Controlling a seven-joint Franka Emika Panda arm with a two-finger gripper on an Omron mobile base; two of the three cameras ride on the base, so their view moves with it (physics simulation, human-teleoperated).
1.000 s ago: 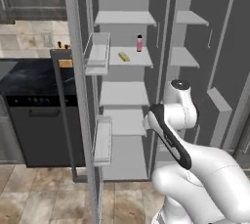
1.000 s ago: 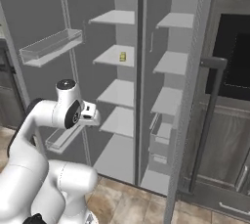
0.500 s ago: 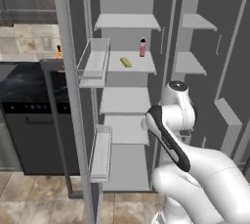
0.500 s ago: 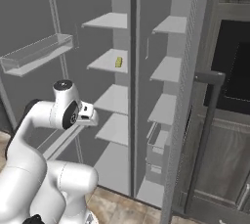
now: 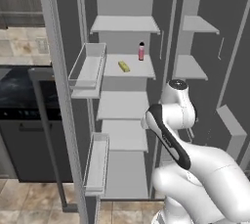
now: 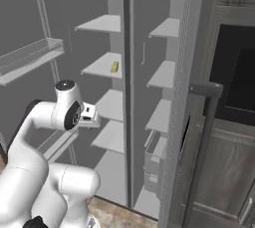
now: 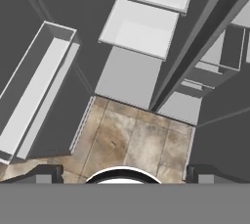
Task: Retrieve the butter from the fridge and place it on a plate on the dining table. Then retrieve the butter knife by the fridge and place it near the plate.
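1. The whole view is shifting compared with a second ago: the base is rolling closer to the open fridge, so the shelves are looming larger, while the butter and bottle are sitting where they were on their shelf.
2. The butter is lying on the second shelf from the top in the left compartment, toward the shelf's left half, with a small pink bottle standing near it, farther back and to its right.
3. The claw is hanging at the end of the folded arm, in front of the lower shelves and well below the butter; the hand view is looking down at the floor and the bottom shelves, with the two finger tips standing spread wide and pinching nothing.
4. Judged stage: approach, with the reach for the butter not yet begun.
5. Risks: raising the arm could be clipping a shelf edge or the door bin on the left; a reach too far right could be knocking the bottle over; a grip on the small stick's end could be letting it slip.
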